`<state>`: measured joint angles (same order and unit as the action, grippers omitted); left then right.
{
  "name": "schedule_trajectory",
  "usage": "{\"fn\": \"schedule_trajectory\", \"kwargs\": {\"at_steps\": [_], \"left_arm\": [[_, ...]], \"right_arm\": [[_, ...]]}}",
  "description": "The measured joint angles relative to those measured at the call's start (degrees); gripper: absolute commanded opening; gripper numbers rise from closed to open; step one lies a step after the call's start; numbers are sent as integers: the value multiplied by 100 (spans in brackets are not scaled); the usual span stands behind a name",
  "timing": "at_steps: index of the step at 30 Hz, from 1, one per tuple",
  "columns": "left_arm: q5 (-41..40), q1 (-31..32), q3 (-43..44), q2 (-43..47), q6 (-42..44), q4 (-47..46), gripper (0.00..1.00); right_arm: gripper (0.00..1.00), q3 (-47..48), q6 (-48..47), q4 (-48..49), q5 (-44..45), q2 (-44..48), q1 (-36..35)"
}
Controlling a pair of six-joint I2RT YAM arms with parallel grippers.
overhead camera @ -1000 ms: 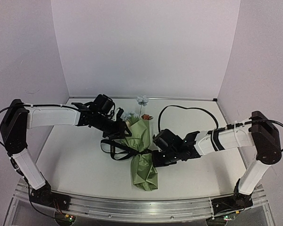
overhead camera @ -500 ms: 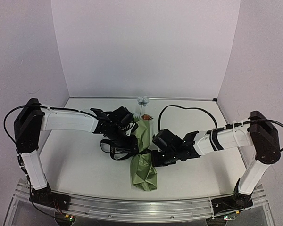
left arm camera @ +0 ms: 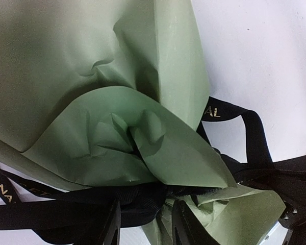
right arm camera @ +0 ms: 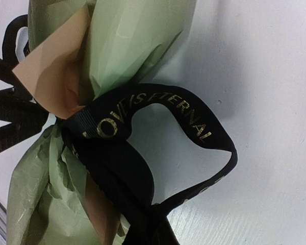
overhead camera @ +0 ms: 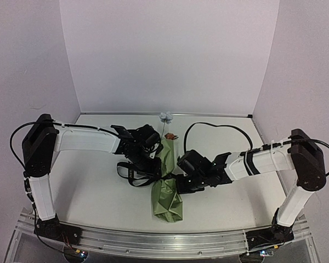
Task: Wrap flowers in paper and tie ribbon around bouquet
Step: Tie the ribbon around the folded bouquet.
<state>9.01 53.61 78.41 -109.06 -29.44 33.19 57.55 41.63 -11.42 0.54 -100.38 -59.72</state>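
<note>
The bouquet (overhead camera: 165,194) lies on the white table as an olive-green paper (left arm camera: 66,61) cone, its narrow end toward me. A pale blue flower (overhead camera: 165,116) and a brownish one (overhead camera: 169,135) show past its far end. The black lettered ribbon (overhead camera: 132,174) circles the cone's waist and loops off to the left. My left gripper (overhead camera: 153,159) hangs over the waist, jaws apart, with bunched ribbon (left arm camera: 137,206) and a paper fold between the fingers (left arm camera: 181,227). My right gripper (overhead camera: 178,181) is shut on a ribbon (right arm camera: 183,109) loop beside the waist. The paper's tan reverse (right arm camera: 51,66) shows there.
A black cable (overhead camera: 208,127) from the right arm arches over the table to the right of the bouquet. The aluminium rail (overhead camera: 153,241) carrying both arm bases runs along the near edge. Walls close off the back and both sides.
My left arm has swung right and down, bringing its gripper from beside the blooms onto the bouquet's waist at the ribbon. The right gripper has stayed where it was, holding the ribbon.
</note>
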Motion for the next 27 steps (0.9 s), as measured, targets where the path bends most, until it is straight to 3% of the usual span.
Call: {"fn": "schedule_trajectory", "kwargs": {"at_steps": [8, 18, 27], "left_arm": [[-25, 24, 2, -61, 62, -2, 31], [-217, 46, 20, -184, 103, 40, 0], [-450, 80, 20, -184, 93, 30, 0]], "right_arm": [[0, 10, -2, 2, 0, -2, 0], [0, 10, -22, 0, 7, -2, 0], [0, 10, -106, 0, 110, -2, 0]]}}
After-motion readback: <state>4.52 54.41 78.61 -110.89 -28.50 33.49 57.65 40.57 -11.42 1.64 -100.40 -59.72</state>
